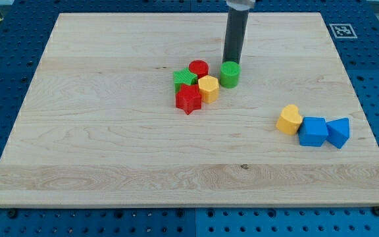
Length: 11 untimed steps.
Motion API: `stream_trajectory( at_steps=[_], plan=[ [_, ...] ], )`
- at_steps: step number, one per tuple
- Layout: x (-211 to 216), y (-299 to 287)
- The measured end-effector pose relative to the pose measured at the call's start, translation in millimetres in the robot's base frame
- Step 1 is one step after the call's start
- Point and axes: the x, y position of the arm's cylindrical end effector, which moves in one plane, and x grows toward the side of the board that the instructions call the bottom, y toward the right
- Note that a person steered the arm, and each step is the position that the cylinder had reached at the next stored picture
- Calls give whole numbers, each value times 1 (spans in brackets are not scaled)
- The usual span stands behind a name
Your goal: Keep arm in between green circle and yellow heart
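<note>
The green circle (pixel 229 74) sat near the board's (pixel 110 151) middle, my tip (pixel 231 63) touching its top edge — a bare rod, no claw to open or close. The yellow heart (pixel 288 120) lay well apart, toward the view's lower right — beside a blue cube (pixel 312 131).

My tip (pixel 231 63) touches the circle's (pixel 229 74) top side.

The green circle (pixel 229 74) hides my tip; rod (pixel 234 33) top cropped.

two green blocks (pixel 229 74), two red (pixel 189 99), two yellow (pixel 289 120), two blue (pixel 313 131)
</note>
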Motion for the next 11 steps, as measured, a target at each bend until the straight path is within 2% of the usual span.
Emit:
stream_trajectory(
  at_steps=[2, 3, 5, 8, 9, 11],
  plan=[
    [3, 1],
    [-11, 12],
    [-8, 37],
    [88, 37],
    [93, 37],
    [64, 38]
  ],
)
